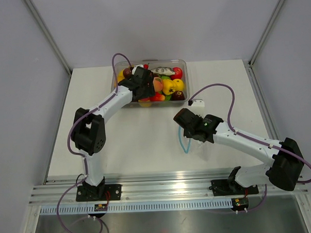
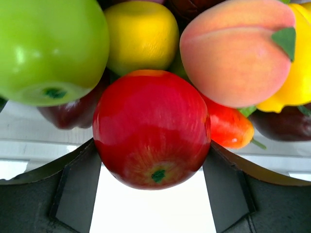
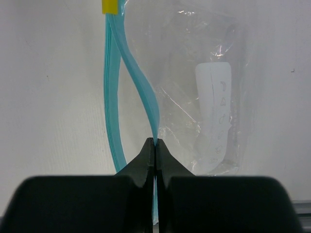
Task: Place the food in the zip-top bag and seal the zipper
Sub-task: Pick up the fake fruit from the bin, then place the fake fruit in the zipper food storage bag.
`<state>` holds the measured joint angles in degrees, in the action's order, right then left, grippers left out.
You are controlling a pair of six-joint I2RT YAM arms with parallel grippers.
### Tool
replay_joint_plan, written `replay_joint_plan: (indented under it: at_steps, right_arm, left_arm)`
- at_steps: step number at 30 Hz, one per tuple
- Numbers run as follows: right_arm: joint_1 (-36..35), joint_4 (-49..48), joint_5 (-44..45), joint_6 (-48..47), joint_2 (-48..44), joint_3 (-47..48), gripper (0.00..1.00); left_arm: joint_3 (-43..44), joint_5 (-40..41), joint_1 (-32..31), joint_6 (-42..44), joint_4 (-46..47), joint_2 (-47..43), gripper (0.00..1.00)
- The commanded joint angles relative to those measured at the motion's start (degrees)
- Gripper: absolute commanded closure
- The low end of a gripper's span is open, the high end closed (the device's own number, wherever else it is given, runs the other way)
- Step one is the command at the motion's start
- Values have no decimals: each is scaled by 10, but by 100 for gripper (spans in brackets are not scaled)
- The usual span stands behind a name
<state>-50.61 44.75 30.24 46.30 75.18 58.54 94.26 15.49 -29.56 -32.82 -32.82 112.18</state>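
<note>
Pinching one lip of the zipper (image 3: 141, 97), right gripper (image 3: 155, 143) is fully closed; flimsy zip-top bag (image 3: 204, 97) lies just ahead. Wide-spread left gripper (image 2: 152, 165) straddles red fruit (image 2: 150, 121), contact unconfirmed: glossy, rigid, likely slippery; grip widest girth.

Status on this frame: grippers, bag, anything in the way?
Left gripper spread wide around red apple in tub. Right gripper pinching zipper; bag mouth parted, no fruit inside. Nothing visible blocking.
</note>
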Motion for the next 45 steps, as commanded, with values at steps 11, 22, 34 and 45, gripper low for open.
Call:
replay_joint_plan:
  at_steps: [11,22,34,45]
  right_arm:
    - [3,-39,-12,-16,7,26,100]
    - [3,-70,-24,-32,19,43,100]
    - [2,-116,-53,-28,20,40,100]
    - [3,-140,-69,-17,-1,27,100]
  left_arm:
    - [-86,-86,-6,57,72,-168,67]
    - [-225,-277,-29,49,121,-311,67]
    - [-332,-440,-61,-37,230,-348,68]
    - [-378,-491,-84,-102,311,-336,69]
